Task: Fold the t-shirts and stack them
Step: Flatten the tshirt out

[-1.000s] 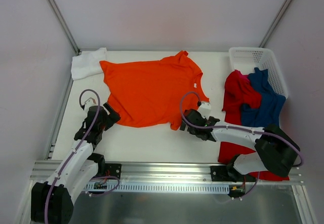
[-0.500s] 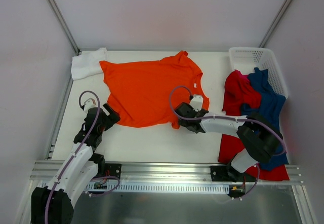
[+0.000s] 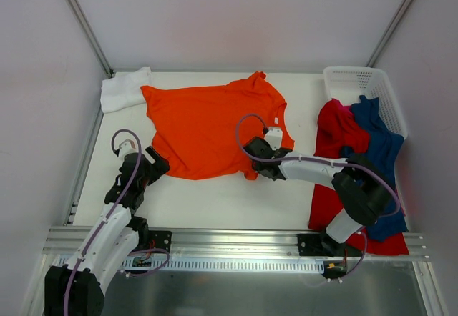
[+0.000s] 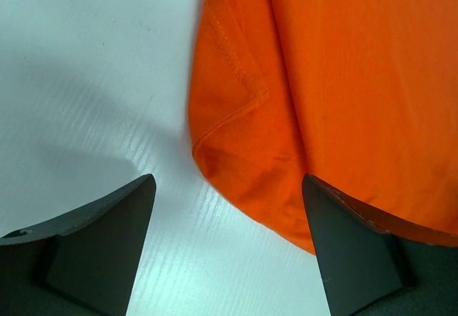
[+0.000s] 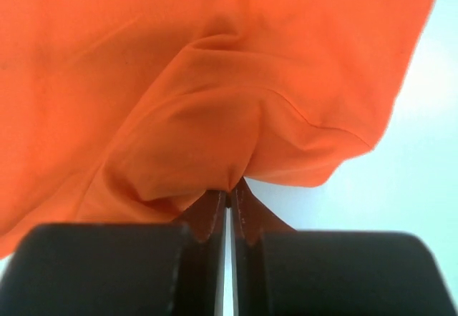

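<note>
White flat counter [image 3: 215, 201] is carrying everything. Bright orange cloth t-shirt [image 3: 207, 123] is lying spread mid-counter, toward the far edge. Red cloth t-shirt [image 3: 333, 134] and dark blue cloth t-shirt [image 3: 376, 148] are overlapping along the right edge, beside the white perforated plastic basket [image 3: 358, 80] in the far right corner. White cloth t-shirt [image 3: 123, 91] is sitting bunched in the far left corner. Right end effector [image 5: 229, 205] is clamping a fold of orange hem. Left end effector [image 4: 227, 184], fingers apart, is straddling the orange shirt's near left corner.

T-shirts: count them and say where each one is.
4. The orange shirt lies spread at mid-table; the white shirt sits at the far left corner; the red shirt and blue shirt are heaped by the basket on the right. More may hide underneath.
</note>
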Controlling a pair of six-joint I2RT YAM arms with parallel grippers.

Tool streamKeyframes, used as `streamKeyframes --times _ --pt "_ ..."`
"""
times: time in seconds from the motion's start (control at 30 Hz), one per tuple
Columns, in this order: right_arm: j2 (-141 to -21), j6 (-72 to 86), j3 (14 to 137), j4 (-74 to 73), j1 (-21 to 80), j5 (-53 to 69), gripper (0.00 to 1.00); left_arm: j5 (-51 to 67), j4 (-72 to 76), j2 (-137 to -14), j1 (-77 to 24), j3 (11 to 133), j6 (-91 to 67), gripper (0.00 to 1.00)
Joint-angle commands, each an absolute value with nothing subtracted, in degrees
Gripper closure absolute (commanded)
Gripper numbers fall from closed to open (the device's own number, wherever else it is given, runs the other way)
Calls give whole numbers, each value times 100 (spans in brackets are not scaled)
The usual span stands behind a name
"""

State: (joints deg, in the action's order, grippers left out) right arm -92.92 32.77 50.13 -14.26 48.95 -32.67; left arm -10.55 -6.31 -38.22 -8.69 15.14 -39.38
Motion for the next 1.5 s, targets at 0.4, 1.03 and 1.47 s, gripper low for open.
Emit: streamKeyframes --times 0.4,1.03,1.47 --pt "-9280 2259 7741 -2830 4685 -3498 99 -1037 -475 -3665 -914 1441 -3832 16" --pt "-14089 1389 13228 -2585 2734 -2312 1 -967 -475 -3472 -923 1345 -3814 16" --pt "-11400 1370 10311 -2169 3119 -2786 1 -967 -475 -3533 -914 1354 -3823 16"
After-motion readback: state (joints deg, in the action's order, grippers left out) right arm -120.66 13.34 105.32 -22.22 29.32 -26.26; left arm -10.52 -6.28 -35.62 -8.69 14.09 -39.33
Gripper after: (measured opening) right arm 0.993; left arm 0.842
